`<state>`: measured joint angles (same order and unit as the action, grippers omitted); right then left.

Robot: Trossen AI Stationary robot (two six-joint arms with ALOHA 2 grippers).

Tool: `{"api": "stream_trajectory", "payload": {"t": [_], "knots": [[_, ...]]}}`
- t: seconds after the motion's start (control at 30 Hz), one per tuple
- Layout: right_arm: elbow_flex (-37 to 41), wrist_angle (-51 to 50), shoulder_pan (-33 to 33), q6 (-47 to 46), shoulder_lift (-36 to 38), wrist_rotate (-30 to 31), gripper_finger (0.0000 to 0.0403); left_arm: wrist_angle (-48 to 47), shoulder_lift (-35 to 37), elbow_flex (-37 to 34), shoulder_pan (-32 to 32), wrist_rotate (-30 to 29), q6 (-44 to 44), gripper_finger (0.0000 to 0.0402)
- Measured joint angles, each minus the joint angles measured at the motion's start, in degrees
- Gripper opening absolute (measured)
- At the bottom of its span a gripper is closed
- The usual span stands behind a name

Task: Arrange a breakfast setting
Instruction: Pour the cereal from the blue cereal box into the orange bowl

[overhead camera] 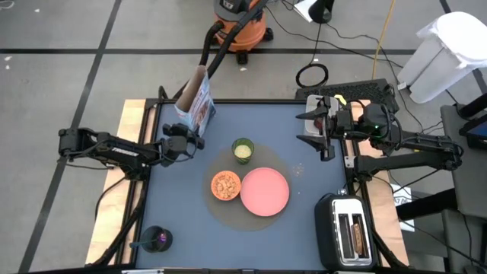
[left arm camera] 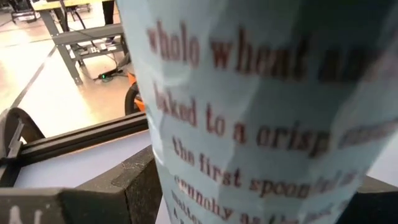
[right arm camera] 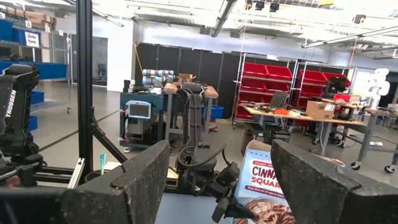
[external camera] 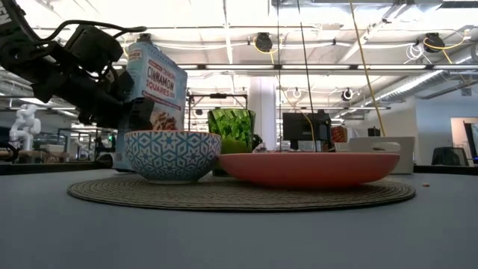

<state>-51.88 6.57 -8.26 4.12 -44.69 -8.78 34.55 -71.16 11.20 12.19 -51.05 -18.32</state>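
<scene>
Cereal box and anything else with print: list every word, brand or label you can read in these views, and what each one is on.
"CINNAMON SQUARES": front of the cereal box, low view.
"whole wheat", "baked to a crisp", "the first spoon...": side of that box, left wrist view; the lines below are cut off or blurred.
"CINNA... SQUAR...": same box, right wrist view, partly hidden.
"TROSSEN": dark robot arm part, right wrist view.
Small print on the box front: too small to read.

The cereal bag point(external camera: 155, 86) looks like thin printed paper or film, creased and faintly shiny. The green cup point(external camera: 231, 128) is glossy, faceted, translucent like glass. The patterned bowl point(external camera: 172, 155) and pink plate point(external camera: 310, 168) are smooth with a soft sheen. The round placemat point(external camera: 239, 193) is coarse and woven. The tabletop point(overhead camera: 190, 228) is matt.
</scene>
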Motion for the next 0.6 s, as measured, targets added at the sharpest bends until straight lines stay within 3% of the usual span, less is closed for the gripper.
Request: {"api": "stream_trajectory", "payload": {"t": [0.6], "knots": [[0.0,0.0,0.0,0.0,0.0,0.0,0.0274,13.0,0.0,0.0,0.0,-1.6,9.9,0.0278]]}}
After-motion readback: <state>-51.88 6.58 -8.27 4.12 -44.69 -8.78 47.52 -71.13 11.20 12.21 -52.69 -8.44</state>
